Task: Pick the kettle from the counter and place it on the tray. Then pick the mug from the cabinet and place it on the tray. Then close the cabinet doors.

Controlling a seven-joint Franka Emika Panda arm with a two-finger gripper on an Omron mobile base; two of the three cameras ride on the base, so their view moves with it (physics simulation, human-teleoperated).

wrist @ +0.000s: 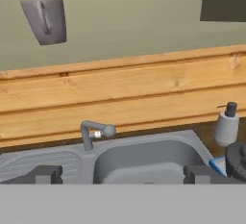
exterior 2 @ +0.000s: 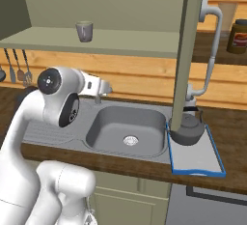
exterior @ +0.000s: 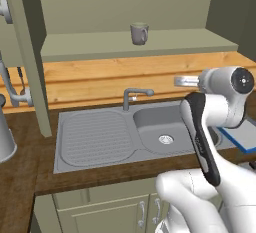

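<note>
Showing the left base view: the mug (exterior: 139, 33) stood upright on the cabinet (exterior: 140, 44) shelf, handle turned to the right, well above the sink (exterior: 130, 134) w/ nothing touching it. The arm rose from lower right, its wrist raised over the basin; a pale tool (exterior: 186, 81) stub poked left from the wrist, too small to judge the jaws. A blue corner of the tray (exterior: 241, 139) peeked out behind the arm. The left one of the cabinet doors (exterior: 27, 52) hung open edge-on, presumably left so to give access to the shelf.

Right base view: the kettle (exterior 2: 188, 128) sat on the tray's (exterior 2: 198, 163) far end, partly hidden by the open right door; so step one looked done, i.e. kettle delivered, tray's near half left bare, prob. room for the mug (exterior 2: 84, 31). Tray lay on the desk (exterior 2: 231, 122) just right of the sink (exterior 2: 128, 130). The tool (exterior 2: 100, 90) pointed toward the back wall, well below the shelf.

Hand view: finger tips (wrist: 47, 174) stood far apart at the bottom edge, so the tool (wrist: 122, 175) was spread wide and carried nothing. The mug (wrist: 45, 20) showed upper left, far off. A faucet (wrist: 93, 132) and a pump bottle (wrist: 226, 124) sat below; the kettle's (wrist: 238, 158) dark edge lay at far right. Judged: approach to mug not yet begun in earnest; a rise and reach were needed.
</note>
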